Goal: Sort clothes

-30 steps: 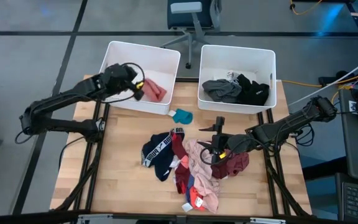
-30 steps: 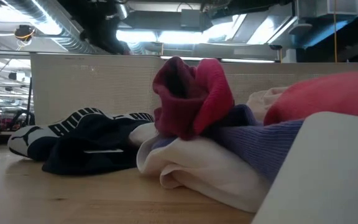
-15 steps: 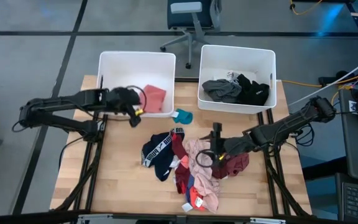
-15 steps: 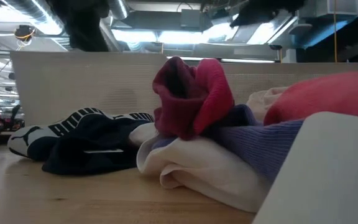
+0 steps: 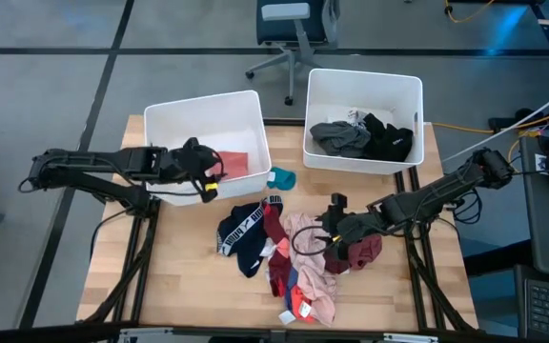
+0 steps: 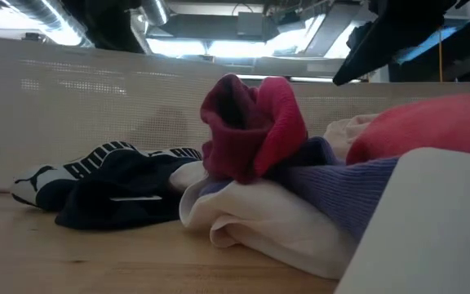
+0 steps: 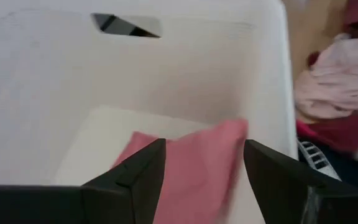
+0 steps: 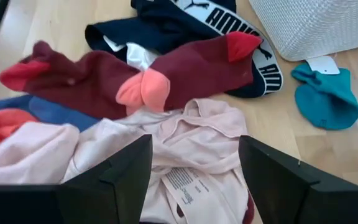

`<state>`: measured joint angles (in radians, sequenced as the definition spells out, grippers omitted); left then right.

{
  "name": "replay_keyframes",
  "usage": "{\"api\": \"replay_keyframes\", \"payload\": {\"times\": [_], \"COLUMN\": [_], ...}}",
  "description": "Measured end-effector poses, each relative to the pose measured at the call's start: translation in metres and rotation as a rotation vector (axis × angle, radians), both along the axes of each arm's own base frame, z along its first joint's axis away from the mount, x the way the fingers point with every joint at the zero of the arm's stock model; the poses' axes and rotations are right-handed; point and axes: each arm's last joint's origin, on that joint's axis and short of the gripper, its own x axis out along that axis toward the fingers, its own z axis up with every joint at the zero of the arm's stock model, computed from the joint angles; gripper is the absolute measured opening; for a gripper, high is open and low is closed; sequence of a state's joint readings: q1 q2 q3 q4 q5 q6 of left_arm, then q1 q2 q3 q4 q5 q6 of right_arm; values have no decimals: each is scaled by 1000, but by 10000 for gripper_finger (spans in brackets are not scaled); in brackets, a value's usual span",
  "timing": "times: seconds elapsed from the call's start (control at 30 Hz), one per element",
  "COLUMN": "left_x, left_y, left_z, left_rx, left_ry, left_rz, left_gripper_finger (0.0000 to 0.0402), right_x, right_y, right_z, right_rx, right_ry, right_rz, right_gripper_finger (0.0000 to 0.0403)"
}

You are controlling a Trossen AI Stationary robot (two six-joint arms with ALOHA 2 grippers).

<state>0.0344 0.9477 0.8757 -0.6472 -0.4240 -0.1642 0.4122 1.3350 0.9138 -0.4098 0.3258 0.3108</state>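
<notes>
The sorting looks partly done. The left bin (image 5: pixel 208 133) holds one pink piece (image 5: pixel 233 164), and the right bin (image 5: pixel 363 119) at the far right of the table (image 5: pixel 184 286) holds grey and black clothes (image 5: pixel 365 138). Most of the work is left: a pile of clothes (image 5: pixel 284 252) lies in the middle of the table, with a black piece with a white lettered band (image 5: pixel 241 232) on its left, a pale pink piece (image 5: pixel 303 243) and dark red ones in the middle, and a maroon piece (image 5: pixel 355 252) on its right. A small teal piece (image 5: pixel 280 177) lies apart on the table, between the two bins and just beside the left one. The left gripper (image 5: pixel 206 176) is at the near wall of the left bin, fingers spread and empty, looking over the rim at the pink piece inside. The right gripper (image 5: pixel 330 229) hovers over the right side of the pile, fingers apart above the pale pink piece, holding nothing. The pieces overlap and tangle, so lifting one alone may drag its neighbours. The left bin sits askew, its near corner crowding the teal piece. An office chair (image 5: pixel 289 24) stands beyond the table.
</notes>
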Motion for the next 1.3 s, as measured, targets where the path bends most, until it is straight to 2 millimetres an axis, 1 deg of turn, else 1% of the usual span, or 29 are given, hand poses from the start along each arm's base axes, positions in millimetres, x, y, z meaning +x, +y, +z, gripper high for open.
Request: {"api": "replay_keyframes", "payload": {"times": [0.07, 0.13, 0.2, 0.3, 0.37, 0.43, 0.53, 0.6, 0.7, 0.83, 0.93, 1.0, 1.2, 1.3], "left_x": [-3, -4, -5, -8, -10, -9, -8, -7, -4, -1, 1, 2, 0, -1], "left_y": [2, 3, 0, -11, -21, -31, -47, -56, -67, -76, -79, -80, -75, -69], "left_z": [4, 10, 23, 43, 47, 46, 35, 23, 5, -19, -36, -44, -64, -71], "left_rx": [36, 57, 78, 73, 22, -57, -147, -188, -241, -270, -296, -304, -237, -170], "left_ry": [-22, -83, -179, -336, -379, -384, -301, -225, -135, -54, -2, 19, 76, 85], "left_rz": [29, 42, 13, -116, -261, -374, -446, -464, -430, -377, -345, -325, -260, -198], "left_gripper_finger": [208, 208, 208, 208, 208, 208, 208, 208, 208, 208, 208, 208, 208, 208], "right_x": [-1, -2, -4, -8, -11, -14, -21, -25, -32, -45, -55, -59, -68, -72], "right_y": [0, -1, -1, -1, -2, -2, 4, 9, 17, 18, 14, 11, 7, 5], "right_z": [-1, -2, -3, -6, -9, -12, -16, -16, -18, -22, -25, -30, -62, -71], "right_rx": [-9, -7, 8, 60, 99, 139, 200, 225, 248, 173, 101, 84, 105, 98], "right_ry": [13, 25, 51, 112, 162, 220, 294, 314, 352, 409, 462, 481, 533, 544], "right_rz": [-1, 4, 0, -12, -37, -65, -78, -86, -114, -212, -299, -327, -294, -294], "right_gripper_finger": [241, 241, 241, 241, 241, 241, 241, 241, 241, 241, 241, 241, 241, 241]}}
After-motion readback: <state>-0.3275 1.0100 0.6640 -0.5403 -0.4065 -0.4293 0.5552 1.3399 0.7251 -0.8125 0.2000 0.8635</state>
